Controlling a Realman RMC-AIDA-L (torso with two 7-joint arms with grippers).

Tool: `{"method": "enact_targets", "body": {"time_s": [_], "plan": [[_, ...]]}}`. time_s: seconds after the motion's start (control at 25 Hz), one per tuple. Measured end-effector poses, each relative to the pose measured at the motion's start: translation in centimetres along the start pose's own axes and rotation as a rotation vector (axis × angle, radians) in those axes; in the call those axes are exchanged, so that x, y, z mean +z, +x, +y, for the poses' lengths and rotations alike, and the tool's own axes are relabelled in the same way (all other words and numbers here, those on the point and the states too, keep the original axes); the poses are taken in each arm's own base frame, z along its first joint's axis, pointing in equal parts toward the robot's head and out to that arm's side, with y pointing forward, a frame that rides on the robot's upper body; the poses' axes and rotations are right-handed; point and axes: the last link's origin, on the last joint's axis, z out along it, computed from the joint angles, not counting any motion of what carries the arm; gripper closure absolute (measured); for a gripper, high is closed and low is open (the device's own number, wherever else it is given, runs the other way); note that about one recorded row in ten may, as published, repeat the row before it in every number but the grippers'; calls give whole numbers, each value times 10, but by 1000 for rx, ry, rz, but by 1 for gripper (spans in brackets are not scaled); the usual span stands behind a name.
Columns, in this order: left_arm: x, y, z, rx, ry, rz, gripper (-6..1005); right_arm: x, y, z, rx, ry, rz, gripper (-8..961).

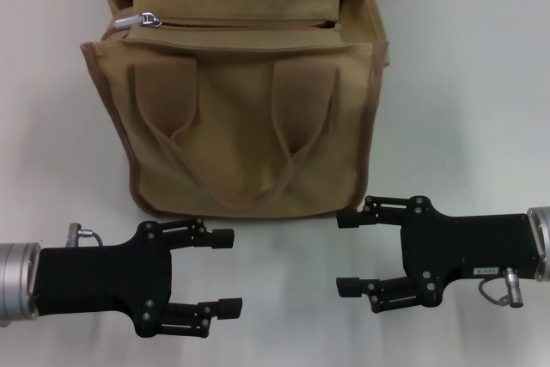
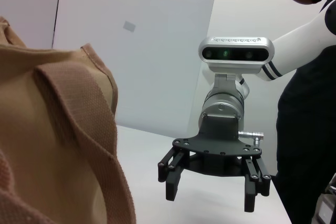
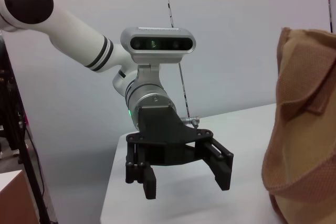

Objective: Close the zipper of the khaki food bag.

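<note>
From the head camera, we are looking down at the khaki food bag (image 1: 245, 100) standing upright on the white bench (image 1: 464, 100), toward the far middle of the surface, its looped handle (image 1: 241, 139) hanging down the front panel that faces us. The zipper (image 1: 245, 23) is running across the top flap, and its silver pull tab (image 1: 146, 20) is sitting at the bag's left end; a dark gap is showing along the line toward the right end. Our left gripper (image 1: 225, 271) is hovering near the bench in front of the bag's lower left corner, fingers spread wide and holding nothing. Our right gripper (image 1: 348, 252) is facing it from the other side, just in front of the bag's lower right corner, also spread wide and empty. Neither is touching the bag.

In the left wrist view, we are seeing the bag's canvas side (image 2: 47, 145) close up with a handle strap (image 2: 89, 129) across it, and the right gripper (image 2: 209, 195) farther off, wide apart above the bench.

In the right wrist view, the left gripper (image 3: 185, 181) is hanging open over the bench, with the bag's trimmed edge (image 3: 304, 129) beside it.
</note>
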Motion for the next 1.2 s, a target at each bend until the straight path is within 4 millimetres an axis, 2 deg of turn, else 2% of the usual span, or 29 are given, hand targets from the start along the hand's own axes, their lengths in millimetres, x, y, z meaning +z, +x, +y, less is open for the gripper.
{"method": "enact_targets", "body": {"time_s": [0.72,0.92,1.0,1.04,1.2], "plan": [[-1,4,-1,19,3,20,187,-1,0,-1,2,8,-6,135],[-9,32,-9,79,54,189,187,-1,0,0,3,8,-6,135],[-22,51,-20,125,186,352,187,-1,0,-1,3,11,-5,135],[-22,51,-20,125,186,352,187,-1,0,-1,3,11,-5,135],[-46,67,-32,174,411,561,186,-2,2,-1,6,18,-2,135]]}}
